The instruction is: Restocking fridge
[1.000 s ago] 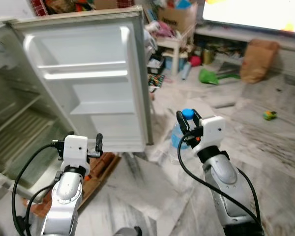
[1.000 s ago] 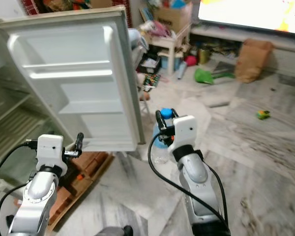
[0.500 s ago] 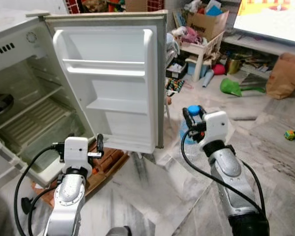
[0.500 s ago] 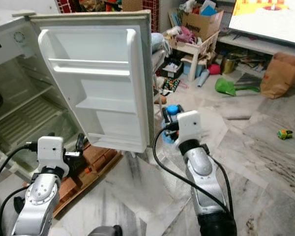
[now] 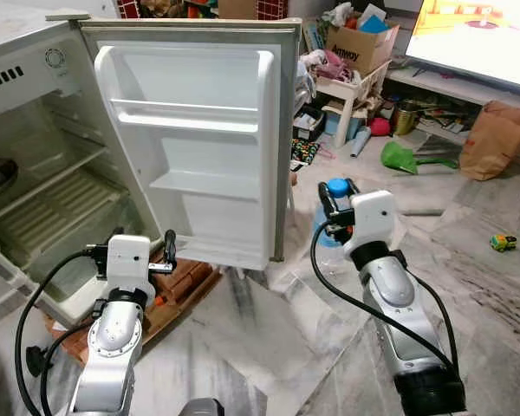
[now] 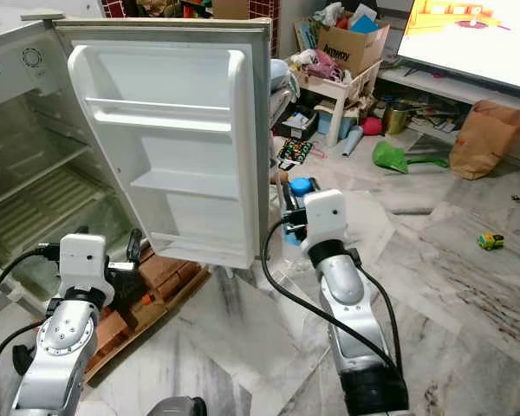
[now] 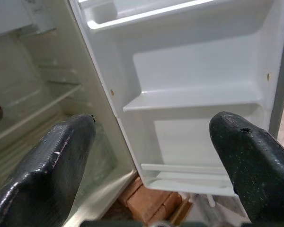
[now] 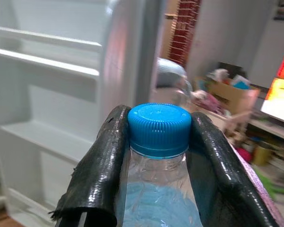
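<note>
Since the earlier frames the camera had swung left and steadied, bringing more of the fridge interior into the eye views, while the right tool had kept its clamp on the bottle. The cabinet stood open with a dark round pan on its wire shelf, the white door swung wide toward the robot, its two door racks bare, presumably left so to receive stock. Marble floor lay open between robot and door, though the door's free edge stood just beside the right arm. The water bottle was held upright, both fingers pressed at its neck under the blue cap, probably for carriage. The left tool hung released, aimed at the lower door rack.
</note>
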You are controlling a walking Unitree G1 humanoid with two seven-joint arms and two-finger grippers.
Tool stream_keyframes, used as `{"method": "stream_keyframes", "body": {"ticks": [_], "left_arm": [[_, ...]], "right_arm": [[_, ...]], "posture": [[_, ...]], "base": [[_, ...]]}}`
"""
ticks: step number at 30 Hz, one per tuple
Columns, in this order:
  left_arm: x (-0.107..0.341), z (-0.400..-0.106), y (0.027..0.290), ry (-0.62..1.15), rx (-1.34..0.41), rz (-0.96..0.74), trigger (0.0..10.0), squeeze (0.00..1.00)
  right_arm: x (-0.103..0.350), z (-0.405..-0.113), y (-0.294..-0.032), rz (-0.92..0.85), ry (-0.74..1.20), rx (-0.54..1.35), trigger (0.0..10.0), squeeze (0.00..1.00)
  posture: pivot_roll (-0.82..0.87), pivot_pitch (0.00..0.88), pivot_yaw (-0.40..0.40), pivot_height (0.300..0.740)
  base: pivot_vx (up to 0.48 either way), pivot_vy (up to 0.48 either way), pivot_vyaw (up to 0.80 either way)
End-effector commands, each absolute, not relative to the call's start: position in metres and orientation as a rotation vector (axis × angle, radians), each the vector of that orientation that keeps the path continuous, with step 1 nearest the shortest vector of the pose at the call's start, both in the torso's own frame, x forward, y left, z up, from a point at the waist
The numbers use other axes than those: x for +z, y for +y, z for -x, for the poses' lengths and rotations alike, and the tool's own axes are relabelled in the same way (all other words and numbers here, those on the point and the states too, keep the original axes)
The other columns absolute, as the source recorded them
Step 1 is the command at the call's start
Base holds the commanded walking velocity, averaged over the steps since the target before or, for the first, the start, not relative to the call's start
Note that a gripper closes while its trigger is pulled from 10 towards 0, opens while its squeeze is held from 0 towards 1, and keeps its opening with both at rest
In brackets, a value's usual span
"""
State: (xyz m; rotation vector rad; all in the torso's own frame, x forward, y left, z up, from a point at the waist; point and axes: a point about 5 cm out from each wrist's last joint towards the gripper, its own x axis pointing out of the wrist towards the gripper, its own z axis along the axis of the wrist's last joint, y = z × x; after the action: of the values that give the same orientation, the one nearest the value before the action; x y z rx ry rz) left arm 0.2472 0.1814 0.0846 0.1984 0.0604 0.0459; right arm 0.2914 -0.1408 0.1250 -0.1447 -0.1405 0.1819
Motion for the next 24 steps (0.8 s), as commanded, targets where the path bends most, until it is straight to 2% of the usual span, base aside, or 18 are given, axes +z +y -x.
{"method": "stream_keyframes", "body": {"ticks": [1,6,14,24], "left_arm": [[0.085,-0.246,0.181,0.061,0.032,-0.207,10.0,0.00],[0.081,-0.250,0.175,0.073,-0.002,-0.200,10.0,0.00],[0.081,-0.258,0.160,0.054,-0.031,-0.179,10.0,0.00],[0.080,-0.256,0.160,0.055,-0.019,-0.176,10.0,0.00]], "right_arm": [[0.131,-0.290,-0.149,0.162,-0.175,0.137,10.0,0.00],[0.132,-0.289,-0.159,0.160,-0.170,0.087,10.0,0.00],[0.138,-0.289,-0.179,0.185,-0.154,0.063,10.0,0.00],[0.136,-0.289,-0.168,0.134,-0.133,0.125,10.0,0.00]], "posture": [[0.07,0.000,-0.001,0.740],[0.02,0.000,0.007,0.740],[-0.01,0.000,-0.041,0.740],[0.02,0.001,-0.040,0.740]], "base": [[0.000,0.000,0.00],[0.000,0.000,0.00],[0.000,0.000,0.00],[0.000,0.000,0.00]]}}
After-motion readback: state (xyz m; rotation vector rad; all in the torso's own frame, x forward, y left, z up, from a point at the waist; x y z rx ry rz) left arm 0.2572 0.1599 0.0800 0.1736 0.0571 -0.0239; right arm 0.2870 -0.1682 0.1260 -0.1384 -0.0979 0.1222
